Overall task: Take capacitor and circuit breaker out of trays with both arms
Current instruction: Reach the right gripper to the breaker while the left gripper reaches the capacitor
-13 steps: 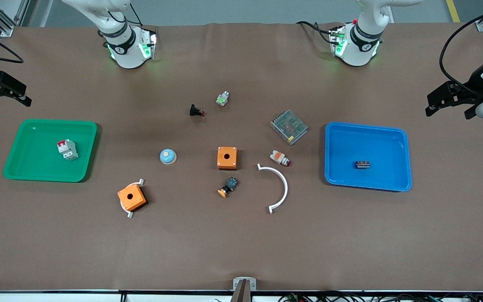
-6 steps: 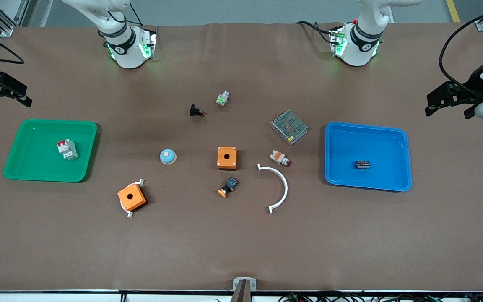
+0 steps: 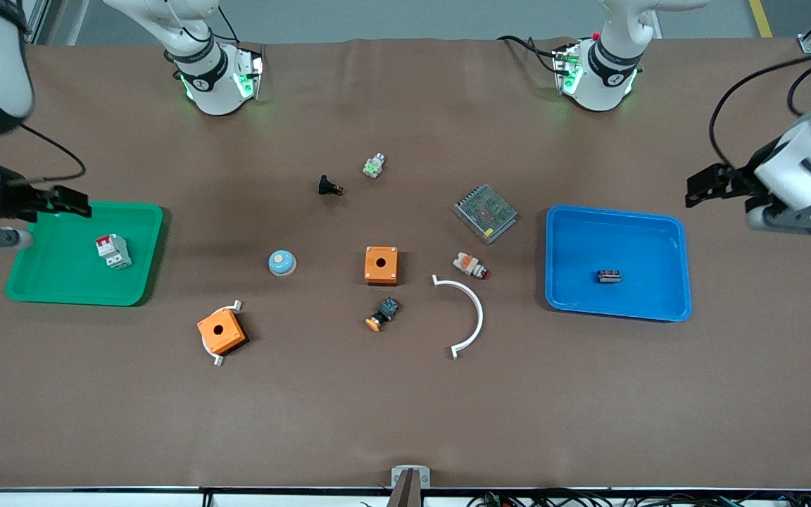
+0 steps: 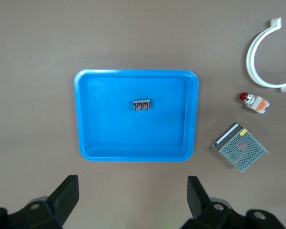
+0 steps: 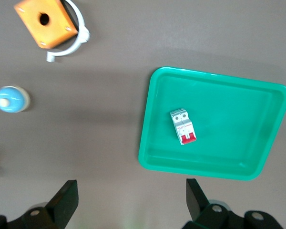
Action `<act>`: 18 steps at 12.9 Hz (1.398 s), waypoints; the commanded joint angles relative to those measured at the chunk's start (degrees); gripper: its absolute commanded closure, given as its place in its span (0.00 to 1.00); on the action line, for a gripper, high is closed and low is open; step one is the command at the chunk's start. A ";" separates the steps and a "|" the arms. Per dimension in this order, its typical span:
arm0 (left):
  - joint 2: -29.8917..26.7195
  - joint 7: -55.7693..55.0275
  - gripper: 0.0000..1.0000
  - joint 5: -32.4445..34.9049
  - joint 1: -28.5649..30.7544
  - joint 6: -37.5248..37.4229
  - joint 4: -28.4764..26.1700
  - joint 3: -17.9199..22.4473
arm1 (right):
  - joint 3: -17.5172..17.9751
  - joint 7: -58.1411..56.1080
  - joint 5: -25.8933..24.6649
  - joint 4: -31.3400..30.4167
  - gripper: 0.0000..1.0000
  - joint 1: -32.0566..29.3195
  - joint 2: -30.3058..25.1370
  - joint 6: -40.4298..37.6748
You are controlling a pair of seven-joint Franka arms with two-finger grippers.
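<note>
The capacitor (image 3: 609,276), a tiny black block, lies in the blue tray (image 3: 567,232) at the left arm's end; it also shows in the left wrist view (image 4: 142,104). The breaker (image 3: 112,251), light grey with a red top, lies in the green tray (image 3: 46,282) at the right arm's end; it also shows in the right wrist view (image 5: 183,126). My left gripper (image 3: 700,184) hangs open and empty above the table beside the blue tray (image 4: 133,191). My right gripper (image 3: 74,201) is open and empty over the green tray's edge toward the bases (image 5: 132,193).
Between the trays lie two orange boxes (image 3: 381,265) (image 3: 221,332), a white curved piece (image 3: 469,310), a mesh-covered box (image 3: 486,213), a blue dome (image 3: 281,263), a black part with an orange cap (image 3: 383,314) and a white-and-orange part (image 3: 470,265).
Both arms have swung inward and lower: the left gripper toward the blue tray, the right gripper to the green tray's edge. The capacitor and the breaker have not moved.
</note>
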 commanded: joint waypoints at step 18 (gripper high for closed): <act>35.82 -2.97 0.05 4.76 -2.24 12.30 0.74 0.00 | -0.52 -15.67 -16.20 -17.50 0.00 -9.62 15.84 34.17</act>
